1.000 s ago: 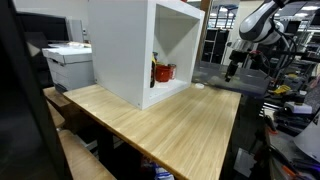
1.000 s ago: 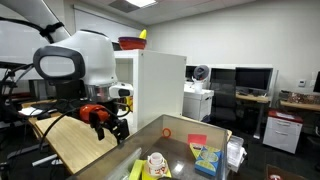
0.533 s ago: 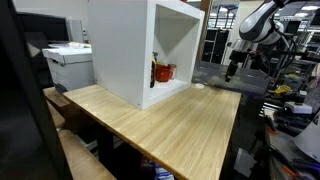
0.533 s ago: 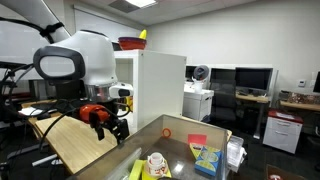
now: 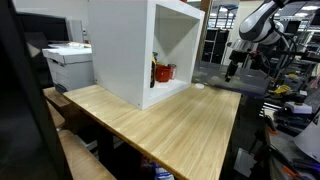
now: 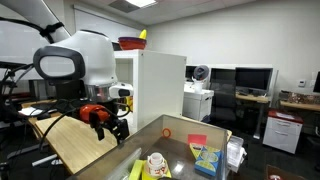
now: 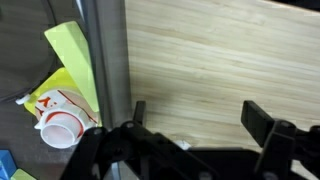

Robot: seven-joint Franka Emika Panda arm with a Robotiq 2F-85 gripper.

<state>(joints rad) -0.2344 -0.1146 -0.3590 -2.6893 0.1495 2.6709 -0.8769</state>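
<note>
My gripper [image 7: 195,118] is open and empty, its two black fingers spread wide over bare wooden tabletop [image 7: 210,60]. In both exterior views it hangs in the air over the table, near its end [image 5: 232,72] [image 6: 112,127]. A white open-fronted cabinet [image 5: 135,45] stands on the table, with a red object [image 5: 163,72] inside it. In the wrist view a white cup with red print [image 7: 60,118] and a yellow-green sheet [image 7: 68,50] lie below, beyond a grey metal edge [image 7: 108,60].
A white printer [image 5: 68,62] stands behind the table. A grey bin [image 6: 185,150] in the foreground holds a cup, a red card and a blue-green box. Desks with monitors [image 6: 250,80] and a fan [image 6: 200,73] line the far wall.
</note>
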